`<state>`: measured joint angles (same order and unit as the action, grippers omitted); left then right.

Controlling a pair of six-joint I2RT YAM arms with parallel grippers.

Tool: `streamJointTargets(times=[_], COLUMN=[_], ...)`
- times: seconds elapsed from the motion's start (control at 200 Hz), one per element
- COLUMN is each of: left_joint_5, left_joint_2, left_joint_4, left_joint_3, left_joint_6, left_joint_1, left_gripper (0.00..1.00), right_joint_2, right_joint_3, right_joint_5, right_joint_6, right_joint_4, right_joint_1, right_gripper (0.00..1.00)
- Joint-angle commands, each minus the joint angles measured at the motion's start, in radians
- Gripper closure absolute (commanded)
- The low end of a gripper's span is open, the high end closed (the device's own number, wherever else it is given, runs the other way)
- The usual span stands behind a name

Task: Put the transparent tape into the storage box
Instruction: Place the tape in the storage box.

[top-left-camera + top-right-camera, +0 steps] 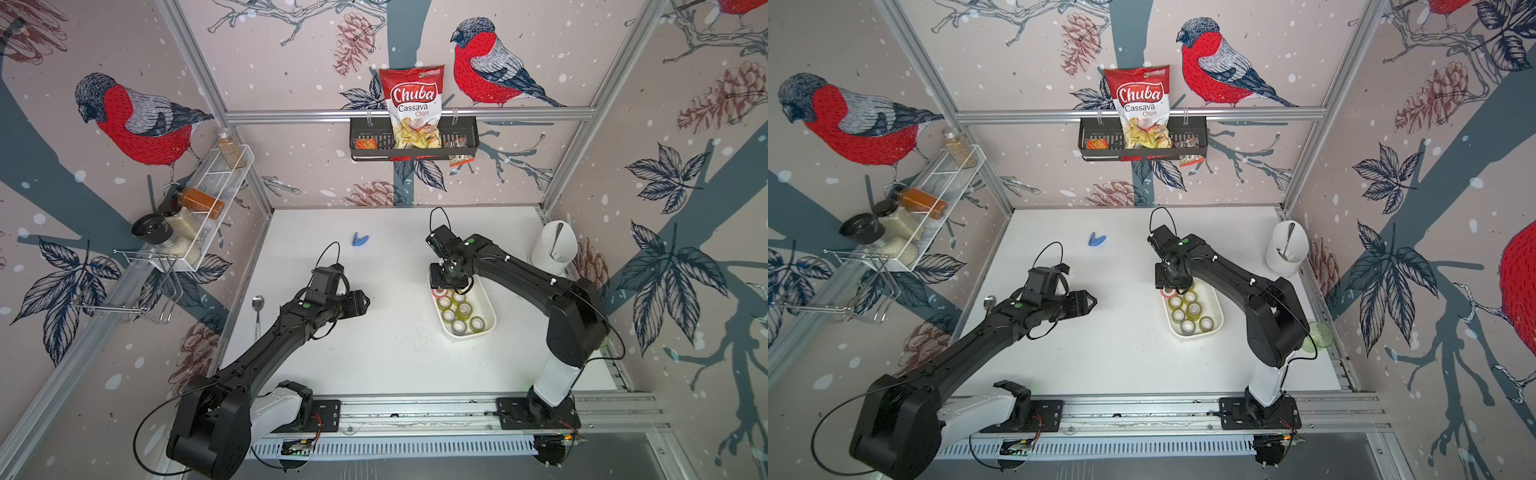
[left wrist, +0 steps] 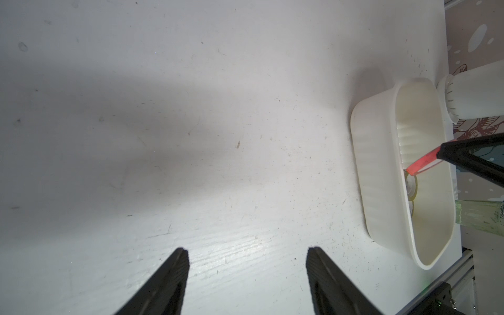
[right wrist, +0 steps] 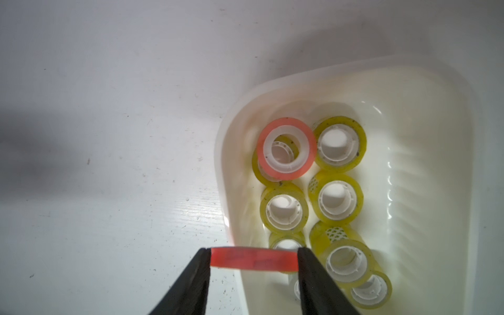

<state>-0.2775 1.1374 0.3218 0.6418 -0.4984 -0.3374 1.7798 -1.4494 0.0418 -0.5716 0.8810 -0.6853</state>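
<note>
A red-tinted transparent tape roll (image 3: pixel 253 259) is held edge-on, my right gripper (image 3: pixel 253 258) shut on it above the long rim of the storage box (image 3: pixel 436 191). The left wrist view shows the same roll (image 2: pixel 421 163) tilted over the box (image 2: pixel 373 169). The box (image 1: pixel 491 328) is a shallow white tub. Several yellowish tape rolls (image 3: pixel 336 200) lie flat in it, and another red roll (image 3: pixel 286 148) rests on one of them. My left gripper (image 2: pixel 246 253) stands open over bare table, well left of the box in both top views (image 1: pixel 362 301).
A tall white cup (image 1: pixel 555 247) with a utensil stands behind and to the right of the box. A spoon (image 1: pixel 258 307) lies by the left table edge, a blue clip (image 1: pixel 360 240) at the back, a green glass (image 1: pixel 1318 334) at the right edge.
</note>
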Motion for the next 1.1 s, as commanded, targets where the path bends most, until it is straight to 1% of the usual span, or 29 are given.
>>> streamJointTargets(times=[0.0, 0.155, 0.275, 0.415, 0.57, 0.725, 0.815, 0.92, 0.955, 1.096], left_joint_5=[0.003, 0.009, 0.006, 0.011, 0.010, 0.006, 0.006, 0.005, 0.006, 0.012], left_joint_2=[0.006, 0.005, 0.012, 0.014, 0.013, 0.014, 0.016, 0.016, 0.015, 0.007], left_joint_4=[-0.009, -0.005, -0.004, 0.003, 0.000, -0.004, -0.007, -0.005, -0.003, 0.002], left_joint_3=[0.007, 0.006, 0.007, 0.011, 0.009, 0.006, 0.006, 0.007, 0.006, 0.007], left_joint_6=[0.005, 0.006, 0.007, 0.008, 0.007, 0.006, 0.006, 0.005, 0.007, 0.008], left_joint_1=[0.003, 0.002, 0.003, 0.002, 0.003, 0.003, 0.002, 0.003, 0.002, 0.003], left_gripper=[0.27, 0.27, 0.27, 0.27, 0.27, 0.27, 0.27, 0.27, 0.27, 0.27], right_joint_2=[-0.002, -0.012, -0.001, -0.009, -0.035, -0.055, -0.037, -0.013, -0.002, 0.043], right_joint_3=[0.016, 0.048, 0.051, 0.049, 0.085, 0.158, 0.178, 0.169, 0.164, 0.139], right_joint_5=[-0.002, -0.019, -0.032, -0.039, -0.039, -0.033, -0.025, -0.004, 0.001, 0.029], right_joint_6=[0.027, 0.033, 0.046, 0.055, 0.068, 0.075, 0.086, 0.094, 0.099, 0.128], right_joint_4=[-0.032, -0.071, -0.088, -0.081, -0.063, -0.061, -0.057, -0.062, -0.062, -0.055], right_joint_1=[0.034, 0.105, 0.134, 0.133, 0.124, 0.100, 0.088, 0.079, 0.080, 0.086], right_gripper=[0.48, 0.50, 0.50, 0.49, 0.44, 0.47, 0.40, 0.35, 0.31, 0.28])
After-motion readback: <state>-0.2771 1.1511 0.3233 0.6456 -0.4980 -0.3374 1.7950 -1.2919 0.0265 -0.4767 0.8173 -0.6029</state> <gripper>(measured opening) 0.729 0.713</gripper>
